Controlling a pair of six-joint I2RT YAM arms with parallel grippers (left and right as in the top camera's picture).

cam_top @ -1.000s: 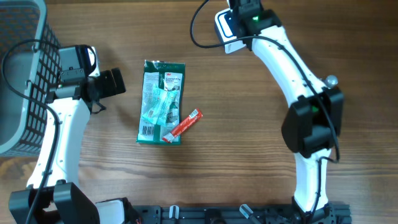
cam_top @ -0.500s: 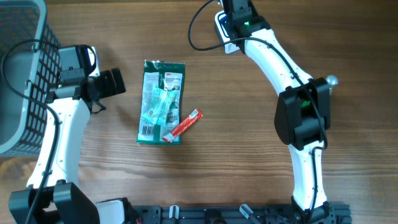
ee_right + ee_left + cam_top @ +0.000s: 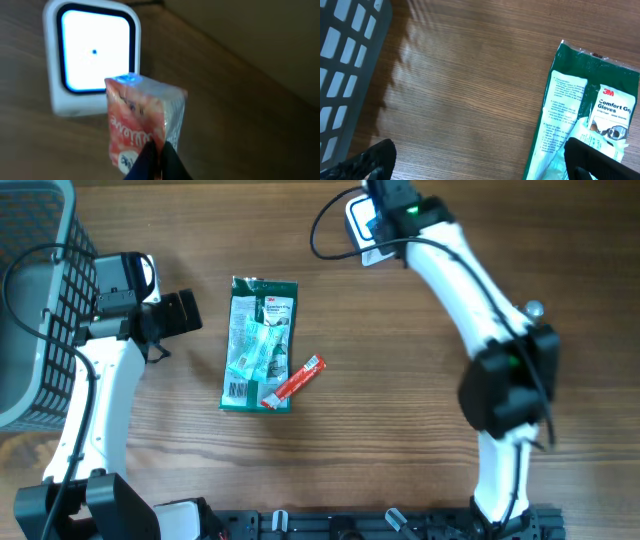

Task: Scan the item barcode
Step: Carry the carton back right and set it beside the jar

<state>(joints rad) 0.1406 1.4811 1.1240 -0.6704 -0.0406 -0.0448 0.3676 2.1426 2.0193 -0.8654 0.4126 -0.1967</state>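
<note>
while my right gripper (image 3: 159, 160) pinches the bottom of the pink packet (image 3: 142, 122), its top sits right in front of the lit scanner (image 3: 92, 55). left gripper (image 3: 482, 160) hangs wide open between the glove pack (image 3: 580, 115) and the basket (image 3: 345, 65).

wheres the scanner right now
The scanner sits at the top of the overhead view, right of centre, beneath the right claw, which holds a pink packet before its lit face.
</note>
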